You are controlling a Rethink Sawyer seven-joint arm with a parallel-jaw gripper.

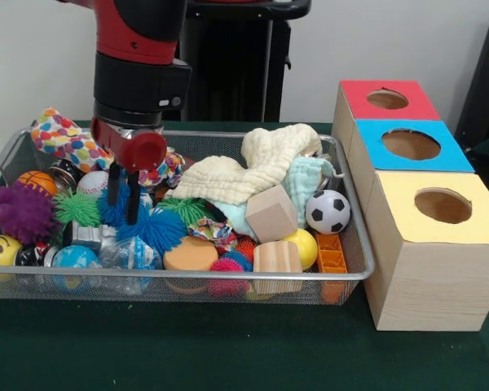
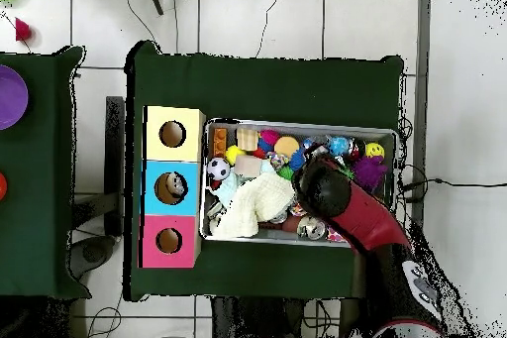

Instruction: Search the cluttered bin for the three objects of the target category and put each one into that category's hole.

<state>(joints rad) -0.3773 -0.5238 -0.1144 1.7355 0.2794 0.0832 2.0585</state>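
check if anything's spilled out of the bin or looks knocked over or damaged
Nothing stands out. The toys and cloths all lie inside the wire bin, jumbled but none over the rim or on the table. The three wooden boxes sit in a straight row beside it. The gripper hangs over the spiky balls, fingers apart, holding nothing.

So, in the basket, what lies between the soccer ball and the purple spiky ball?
In the front view, between the soccer ball and purple spiky ball lie a wooden cube, cream cloth, blue spiky ball and the pincer.
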